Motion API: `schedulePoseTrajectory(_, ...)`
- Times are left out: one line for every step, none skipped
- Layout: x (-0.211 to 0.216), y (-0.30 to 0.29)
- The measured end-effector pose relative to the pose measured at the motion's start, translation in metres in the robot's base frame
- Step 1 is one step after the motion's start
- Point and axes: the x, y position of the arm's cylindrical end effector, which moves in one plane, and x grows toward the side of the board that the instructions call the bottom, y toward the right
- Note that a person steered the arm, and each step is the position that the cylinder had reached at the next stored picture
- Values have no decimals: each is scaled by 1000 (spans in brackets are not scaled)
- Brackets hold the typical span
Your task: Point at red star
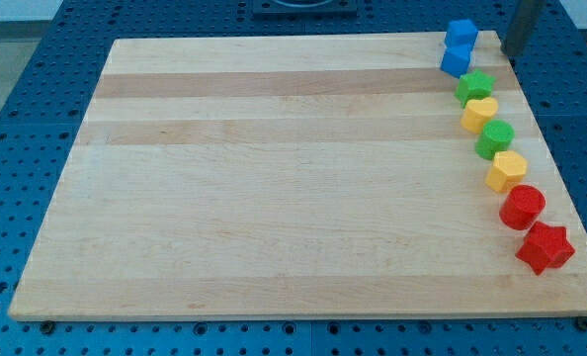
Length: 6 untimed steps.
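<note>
The red star [545, 246] lies near the board's right edge at the view's lower right. It is the lowest block in a curved row down the right side. My tip [511, 53] is at the view's top right corner of the board, just right of the blue blocks and far above the red star. The rod enters from the top edge.
Above the red star, going up the row: a red cylinder [522, 208], a yellow hexagon [507, 171], a green cylinder [494, 139], a yellow heart [479, 114], a green star [475, 87], and two blue blocks [459, 47]. The wooden board [274, 178] lies on a blue pegboard table.
</note>
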Motion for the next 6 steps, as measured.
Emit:
schedulePoseTrajectory(4,0)
schedulePoseTrajectory(6,0)
schedulePoseTrajectory(96,40)
schedulePoseTrajectory(102,40)
schedulePoseTrajectory(234,40)
schedulePoseTrajectory(234,40)
